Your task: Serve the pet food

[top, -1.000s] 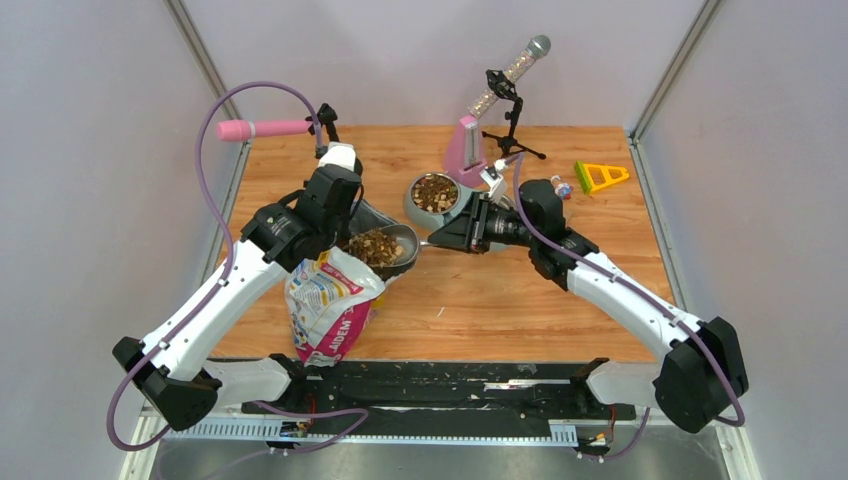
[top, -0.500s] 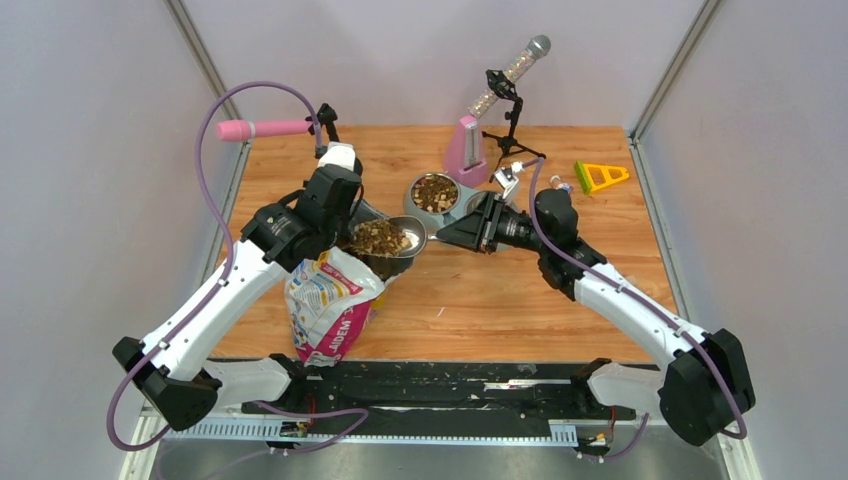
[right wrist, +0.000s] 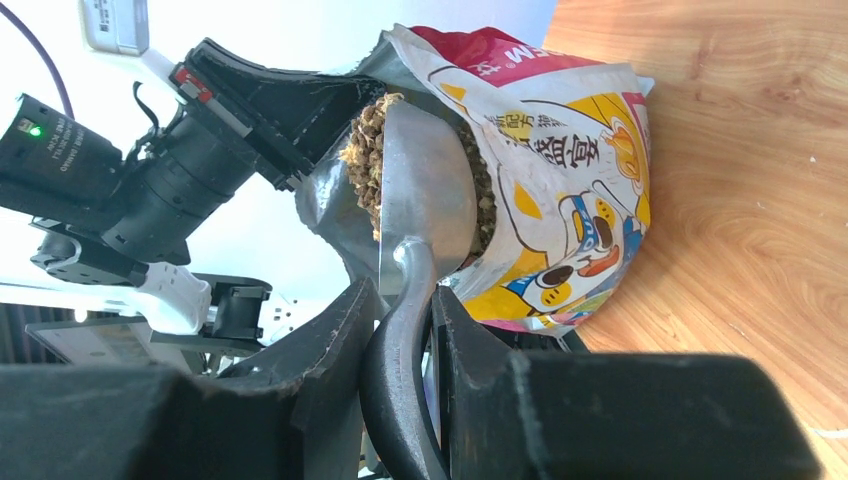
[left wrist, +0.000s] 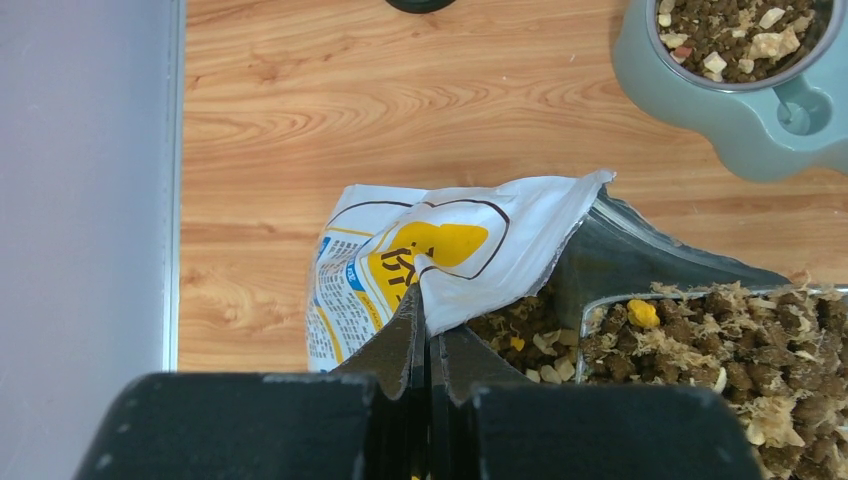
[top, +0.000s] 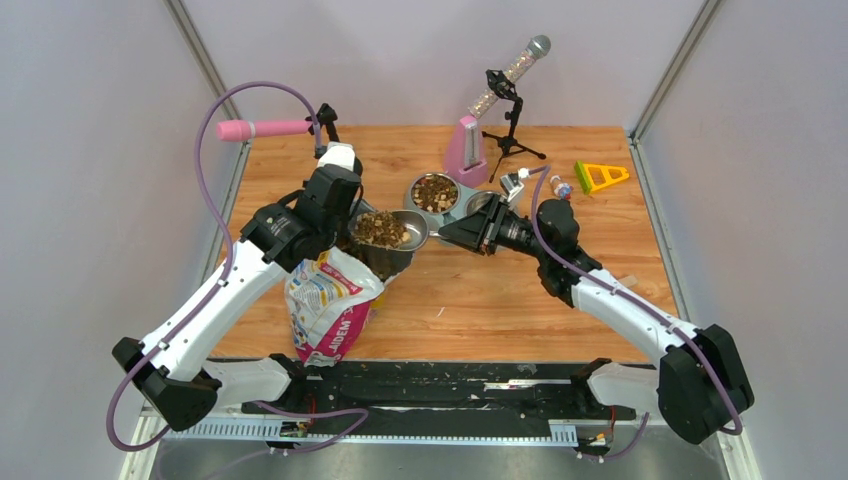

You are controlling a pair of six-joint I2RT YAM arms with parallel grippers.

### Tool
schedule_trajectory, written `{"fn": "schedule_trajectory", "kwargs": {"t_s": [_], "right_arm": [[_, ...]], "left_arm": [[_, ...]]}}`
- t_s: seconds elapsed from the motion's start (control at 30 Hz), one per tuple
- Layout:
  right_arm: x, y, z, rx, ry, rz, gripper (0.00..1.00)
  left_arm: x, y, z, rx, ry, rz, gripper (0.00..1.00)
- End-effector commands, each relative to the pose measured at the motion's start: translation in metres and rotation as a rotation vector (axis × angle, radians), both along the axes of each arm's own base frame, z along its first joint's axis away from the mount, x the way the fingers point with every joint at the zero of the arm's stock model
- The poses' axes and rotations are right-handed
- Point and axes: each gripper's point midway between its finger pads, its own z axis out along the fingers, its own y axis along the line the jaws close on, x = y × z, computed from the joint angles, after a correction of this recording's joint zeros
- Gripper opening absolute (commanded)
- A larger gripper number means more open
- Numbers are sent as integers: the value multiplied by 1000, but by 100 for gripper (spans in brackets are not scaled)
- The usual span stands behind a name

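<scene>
My left gripper (left wrist: 428, 335) is shut on the top edge of the printed bag (top: 325, 300), holding its mouth open; the bag also shows in the left wrist view (left wrist: 440, 250) and the right wrist view (right wrist: 560, 170). My right gripper (right wrist: 405, 310) is shut on the dark handle of a metal scoop (top: 392, 229), which is heaped with brown pet food (top: 378, 228) and held just above the bag's mouth. The loaded scoop (right wrist: 425, 190) shows in the right wrist view, and its pet food (left wrist: 730, 340) in the left wrist view. A grey-green double bowl (top: 437, 196) behind holds pet food (top: 434, 190).
A pink microphone (top: 262, 129) on a stand is at the back left. A pink dispenser (top: 465, 146) and a black stand with a clear tube (top: 508, 75) are at the back. A yellow triangle (top: 600, 176) and a small bottle (top: 559, 186) lie back right.
My right gripper has turned the loaded scoop a little above the bag, and the right arm has shifted only slightly. The left gripper has kept hold of the bag.
</scene>
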Motion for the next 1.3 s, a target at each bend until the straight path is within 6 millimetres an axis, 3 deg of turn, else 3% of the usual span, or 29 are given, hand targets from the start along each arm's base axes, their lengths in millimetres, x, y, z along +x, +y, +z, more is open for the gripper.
{"fn": "schedule_trajectory", "kwargs": {"t_s": [0.0, 0.4, 0.77, 1.03, 1.27], "right_arm": [[-1, 2, 41, 94, -108, 6, 0], [-1, -4, 31, 30, -97, -39, 0], [-2, -9, 34, 45, -58, -38, 0], [-2, -31, 46, 47, -80, -99, 0], [0, -70, 59, 67, -105, -221, 0]], "left_arm": [[18, -8, 58, -161, -223, 37, 0], [19, -7, 56, -153, -218, 45, 0], [19, -5, 57, -146, -222, 52, 0], [20, -6, 55, -140, -217, 52, 0], [22, -8, 50, -130, -203, 47, 0]]}}
